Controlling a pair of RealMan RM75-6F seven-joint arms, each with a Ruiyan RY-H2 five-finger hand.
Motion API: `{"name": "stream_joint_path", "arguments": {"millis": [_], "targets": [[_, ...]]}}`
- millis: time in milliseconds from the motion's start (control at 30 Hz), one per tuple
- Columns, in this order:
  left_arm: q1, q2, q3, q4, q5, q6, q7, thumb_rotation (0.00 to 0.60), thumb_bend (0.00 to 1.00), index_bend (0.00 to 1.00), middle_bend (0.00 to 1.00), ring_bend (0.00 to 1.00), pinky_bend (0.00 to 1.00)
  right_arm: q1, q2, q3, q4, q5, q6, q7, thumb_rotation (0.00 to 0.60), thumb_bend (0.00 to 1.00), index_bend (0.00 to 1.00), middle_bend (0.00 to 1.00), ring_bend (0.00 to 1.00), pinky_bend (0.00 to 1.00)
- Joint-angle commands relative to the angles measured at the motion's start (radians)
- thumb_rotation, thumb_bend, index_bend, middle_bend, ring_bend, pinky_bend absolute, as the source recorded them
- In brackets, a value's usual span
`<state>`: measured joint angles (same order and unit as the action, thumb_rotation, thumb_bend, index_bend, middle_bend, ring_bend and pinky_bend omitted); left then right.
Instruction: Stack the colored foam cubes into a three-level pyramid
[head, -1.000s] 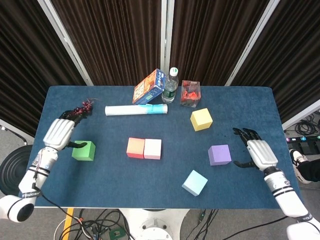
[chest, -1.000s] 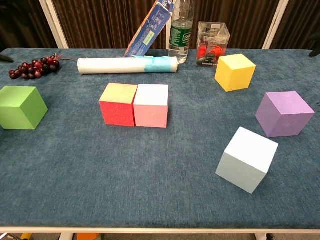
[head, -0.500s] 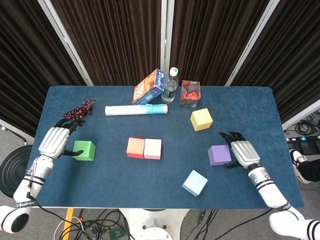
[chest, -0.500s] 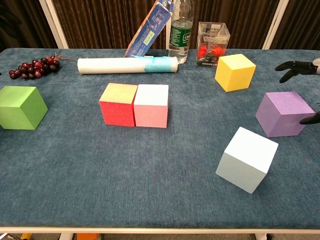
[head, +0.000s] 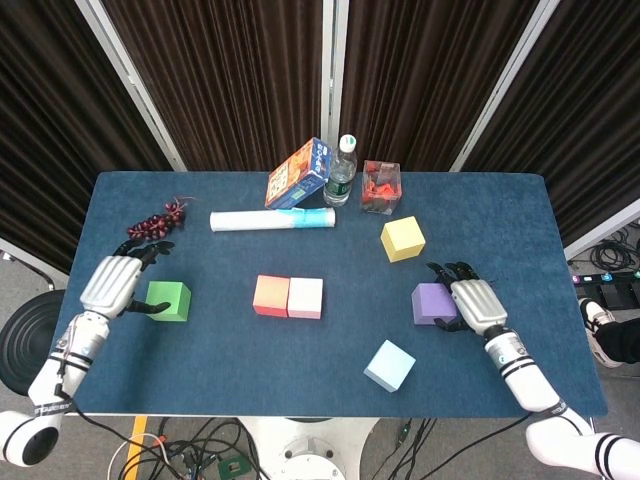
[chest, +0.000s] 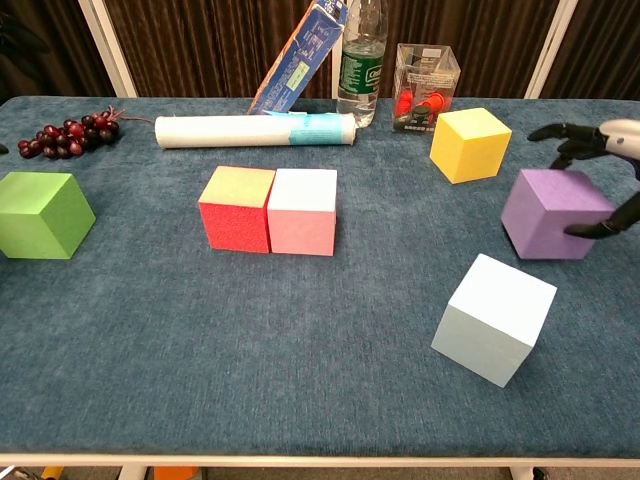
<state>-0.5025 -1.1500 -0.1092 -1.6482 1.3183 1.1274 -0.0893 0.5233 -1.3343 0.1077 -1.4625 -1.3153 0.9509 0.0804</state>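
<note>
Purple cube (head: 432, 304) is where the action is: the right robot hand (head: 470, 304) is wrapped round its right side, fingers over the top and thumb low on the near face, so it's gripping that cube on the blue counter (head: 200, 340). Over on the other side, the left robot hand (head: 112, 284) is right by the green cube (head: 167, 300), fingers spread out past it, with no grip on it, though I honestly can't tell whether it's touching.

Red cube (head: 271, 295) and pink cube (head: 305, 297) sit touching side by side mid-counter. Yellow cube (head: 402, 239) is further back right, light blue cube (head: 389, 365) near the front edge, tilted.

Along the back: some grapes (head: 156, 221), a rolled white sheet (head: 270, 219), a leaning box (head: 297, 174), a water bottle (head: 341, 172) and a clear container (head: 380, 187) with red stuff inside.
</note>
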Motion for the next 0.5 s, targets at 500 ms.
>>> {"name": "stream_joint_path", "arguments": {"millis": [500], "targets": [[0.019,0.001,-0.009,-0.001,0.025,0.018,-0.026,0.6,0.02,0.17,0.24,0.33,0.15,0.176,-0.165,0.13,-0.121,0.234,-0.069,-0.218,0.6,0.26,0.05,0.43,0.07,0.0]]}}
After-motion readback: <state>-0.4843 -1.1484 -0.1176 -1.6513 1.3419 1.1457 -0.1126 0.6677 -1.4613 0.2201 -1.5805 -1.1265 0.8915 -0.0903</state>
